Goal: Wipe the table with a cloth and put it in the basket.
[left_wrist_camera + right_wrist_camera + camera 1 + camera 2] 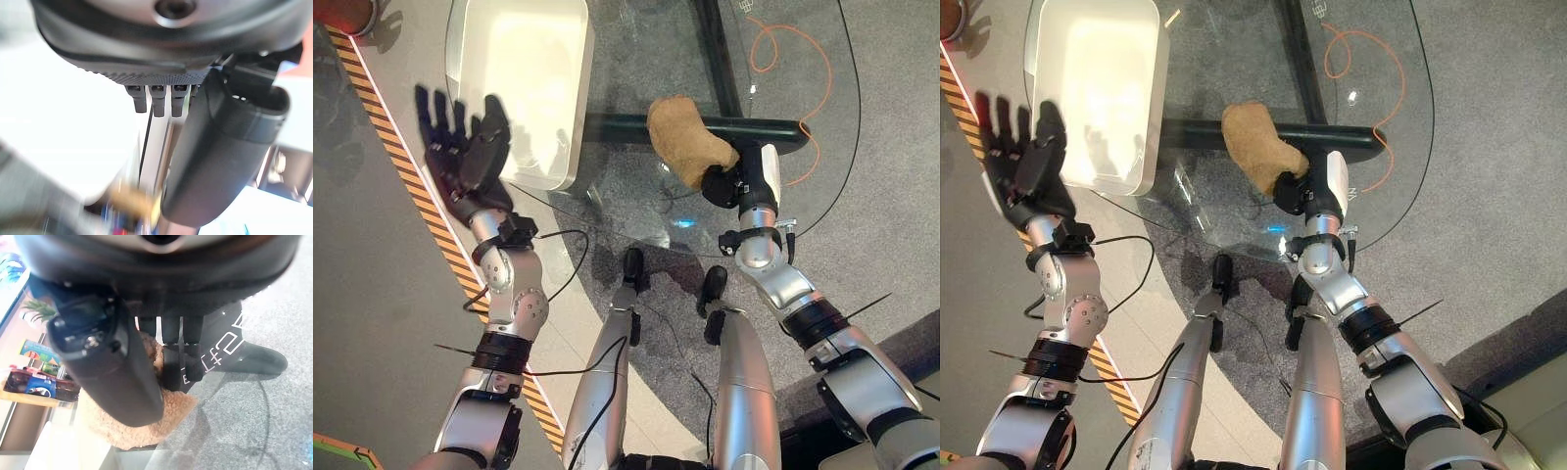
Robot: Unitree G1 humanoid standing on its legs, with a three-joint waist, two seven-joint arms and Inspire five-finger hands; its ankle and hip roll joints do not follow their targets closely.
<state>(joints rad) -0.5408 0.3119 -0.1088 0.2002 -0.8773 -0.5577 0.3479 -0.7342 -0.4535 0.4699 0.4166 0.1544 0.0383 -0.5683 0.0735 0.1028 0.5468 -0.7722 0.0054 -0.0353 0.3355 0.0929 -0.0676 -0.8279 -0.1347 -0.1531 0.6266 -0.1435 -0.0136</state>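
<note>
The right hand [732, 184] has its fingers and thumb curled round one end of the tan fleecy cloth [685, 140], whose free end sticks out in the air above the glass table [636, 206]. The left hand [470, 147] hovers with fingers spread and straight, holding nothing, just beside the white plastic basket [524, 88], probably waiting to steady it when the cloth comes across.

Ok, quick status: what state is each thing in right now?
cloth: bunched, in the air above the glass table, held at one end
basket: upright on the table, nothing inside
right hand: fingers curled on the cloth
left hand: open, fingers spread, beside the basket
</note>
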